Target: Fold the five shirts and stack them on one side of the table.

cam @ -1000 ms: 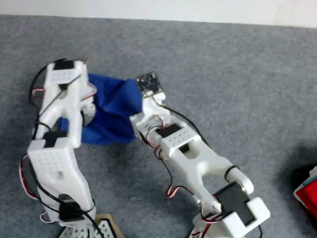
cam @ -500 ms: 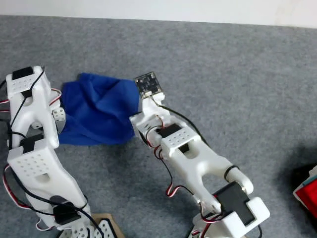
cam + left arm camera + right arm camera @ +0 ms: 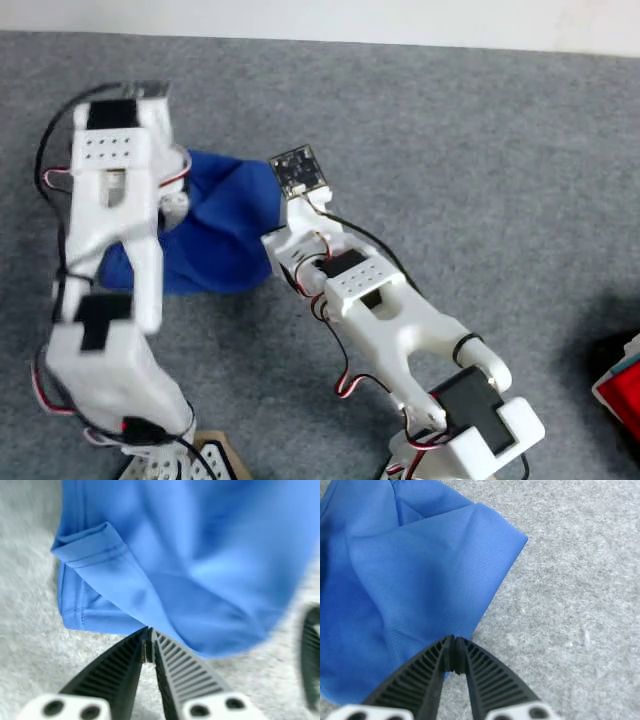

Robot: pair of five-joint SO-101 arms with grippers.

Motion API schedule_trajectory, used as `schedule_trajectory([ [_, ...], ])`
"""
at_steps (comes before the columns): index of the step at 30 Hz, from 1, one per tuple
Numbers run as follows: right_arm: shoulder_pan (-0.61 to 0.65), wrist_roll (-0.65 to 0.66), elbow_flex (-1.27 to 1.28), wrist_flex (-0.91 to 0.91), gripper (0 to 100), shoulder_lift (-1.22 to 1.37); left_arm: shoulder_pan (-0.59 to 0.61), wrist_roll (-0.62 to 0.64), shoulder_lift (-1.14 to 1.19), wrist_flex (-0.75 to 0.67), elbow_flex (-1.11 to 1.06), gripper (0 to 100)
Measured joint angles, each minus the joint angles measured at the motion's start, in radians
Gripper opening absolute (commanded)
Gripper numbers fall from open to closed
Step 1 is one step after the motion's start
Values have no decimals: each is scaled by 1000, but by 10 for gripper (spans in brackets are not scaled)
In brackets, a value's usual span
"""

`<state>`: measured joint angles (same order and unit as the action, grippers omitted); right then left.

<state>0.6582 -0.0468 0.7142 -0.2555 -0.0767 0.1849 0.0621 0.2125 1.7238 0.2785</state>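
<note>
The shirt [image 3: 225,235] lies left on the table [image 3: 480,150]

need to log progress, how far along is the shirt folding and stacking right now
Done: nothing stacked yet. In hand: a rumpled blue fabric shirt on the grey carpeted table, the left tool shut and empty, the right tool shut on an edge of it. Left: finish this fold, then the other four shirts and the stack.

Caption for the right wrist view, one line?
Right claw shut on the edge of a blue shirt on the grey table.
</note>
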Motion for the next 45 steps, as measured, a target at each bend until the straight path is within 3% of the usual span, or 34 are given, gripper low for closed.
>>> schedule_trajectory([
  [7, 0, 0, 0, 0, 7, 0, 34, 0, -227, -32, -95, 6],
  [14, 0, 0, 0, 0, 7, 0, 81, 2, -169, -374, -459, 6],
  [19, 0, 0, 0, 0, 7, 0, 91, 2, -68, -534, -500, 6],
  [30, 0, 0, 0, 0, 7, 0, 98, 2, 9, -568, -272, 6],
  [39, 0, 0, 0, 0, 7, 0, 80, 2, 135, -629, -264, 6],
  [45, 0, 0, 0, 0, 7, 0, 81, 2, 230, -568, -203, 6],
])
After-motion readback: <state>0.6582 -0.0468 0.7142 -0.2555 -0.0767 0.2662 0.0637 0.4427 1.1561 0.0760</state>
